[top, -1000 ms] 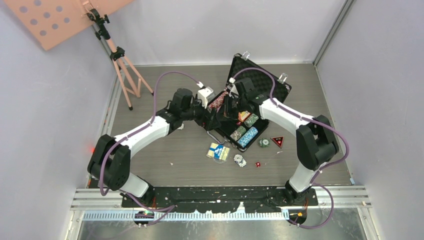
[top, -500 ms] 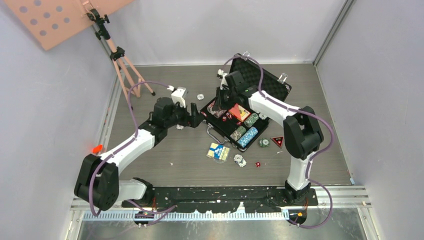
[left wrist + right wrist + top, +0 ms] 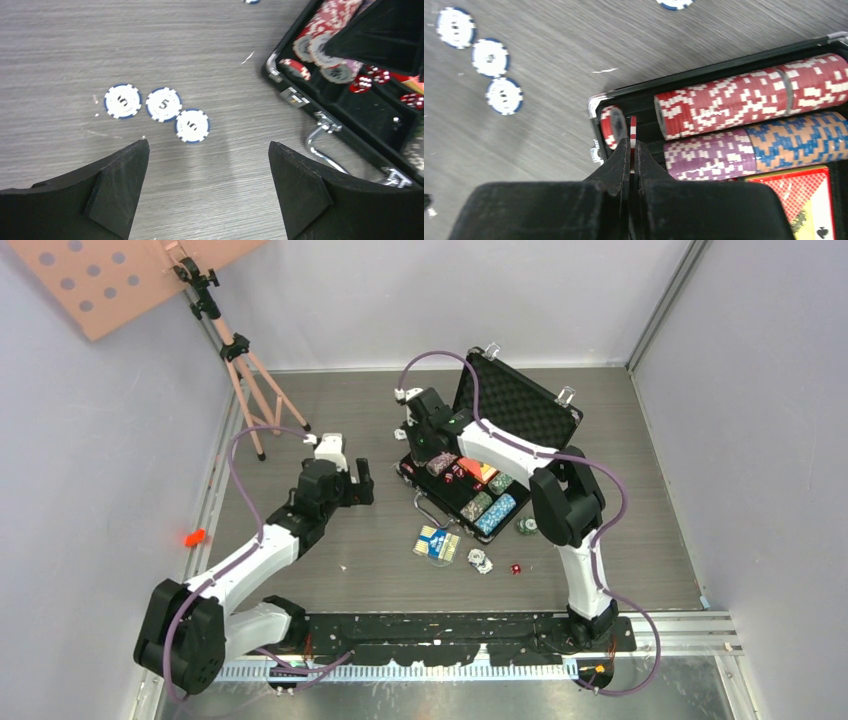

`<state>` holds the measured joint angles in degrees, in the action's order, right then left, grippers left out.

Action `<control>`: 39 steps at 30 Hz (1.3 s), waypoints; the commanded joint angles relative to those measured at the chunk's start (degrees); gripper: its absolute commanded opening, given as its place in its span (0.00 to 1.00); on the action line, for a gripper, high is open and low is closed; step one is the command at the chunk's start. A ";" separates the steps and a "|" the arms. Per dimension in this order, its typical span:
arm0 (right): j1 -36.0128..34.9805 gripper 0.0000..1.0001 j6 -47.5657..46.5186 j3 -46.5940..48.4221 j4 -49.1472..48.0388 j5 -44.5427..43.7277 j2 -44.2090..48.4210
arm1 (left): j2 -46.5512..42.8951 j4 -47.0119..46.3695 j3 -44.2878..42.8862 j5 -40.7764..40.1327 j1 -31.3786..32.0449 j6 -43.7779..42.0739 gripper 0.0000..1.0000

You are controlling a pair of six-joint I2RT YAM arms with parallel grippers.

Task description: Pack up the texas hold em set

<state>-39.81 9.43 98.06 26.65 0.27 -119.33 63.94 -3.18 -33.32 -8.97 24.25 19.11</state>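
Red-and-white chip [image 3: 632, 131], pinched edgewise in the closed right claw [image 3: 632, 150], hangs over the open briefcase [image 3: 520, 405] (edge-on, presumably to slot beside the red stack [image 3: 719, 102]). Left claw [image 3: 208, 146], spread wide and empty, hovers over three blue-rimmed chips [image 3: 163, 104] on the tabletop [image 3: 75, 45], at the case's nine o'clock in its wrist view.

Right hand [image 3: 424, 445] hovers over the open briefcase [image 3: 515, 400]; left hand [image 3: 362, 480] hangs beside it.

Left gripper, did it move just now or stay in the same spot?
Yes. The left gripper has pulled back to the left, away from the briefcase, which stayed put. Before, it was right at the case's left edge.
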 commanded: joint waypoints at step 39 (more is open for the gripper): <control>-0.88 0.48 0.72 6.66 7.21 -14.48 1.85 | -2.97 -7.98 4.91 -3.63 -0.26 -1.31 0.93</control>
<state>-41.21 9.10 104.42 33.58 -11.79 -123.48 62.15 -7.57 -28.69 -13.21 24.25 18.83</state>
